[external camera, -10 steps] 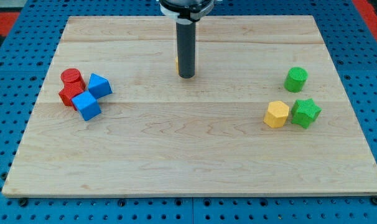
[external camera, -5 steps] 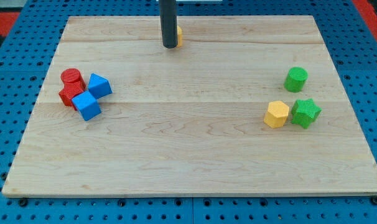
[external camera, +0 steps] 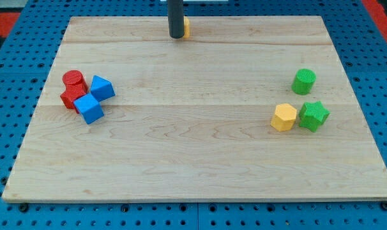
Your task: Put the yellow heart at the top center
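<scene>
The yellow heart [external camera: 186,27] lies near the top edge of the wooden board [external camera: 200,153], about at its centre. Only a thin sliver of it shows to the right of my rod, and its shape cannot be made out. My tip [external camera: 176,36] stands just left of and in front of it, touching or nearly touching it.
At the view's left, a red cylinder [external camera: 73,80], a red block [external camera: 69,97], a blue cube and a blue triangular block sit clustered. At the right are a green cylinder [external camera: 303,82], a yellow hexagonal block [external camera: 284,117] and a green star [external camera: 313,115].
My rod has moved toward the view's top, from the upper middle of the board to its top edge. The yellow block has moved up with it. The other blocks have not moved.
</scene>
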Action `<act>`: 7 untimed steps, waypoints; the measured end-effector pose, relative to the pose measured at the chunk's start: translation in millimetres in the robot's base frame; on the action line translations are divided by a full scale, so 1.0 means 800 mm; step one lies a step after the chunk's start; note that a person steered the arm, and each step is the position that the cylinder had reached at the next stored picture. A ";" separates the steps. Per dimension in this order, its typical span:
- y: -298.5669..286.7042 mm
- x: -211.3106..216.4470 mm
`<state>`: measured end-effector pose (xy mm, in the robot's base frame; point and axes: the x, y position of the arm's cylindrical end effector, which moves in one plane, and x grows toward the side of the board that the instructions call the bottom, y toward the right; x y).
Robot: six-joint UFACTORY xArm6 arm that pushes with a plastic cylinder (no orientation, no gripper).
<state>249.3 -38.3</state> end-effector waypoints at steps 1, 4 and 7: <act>0.000 0.002; 0.071 0.330; 0.386 0.381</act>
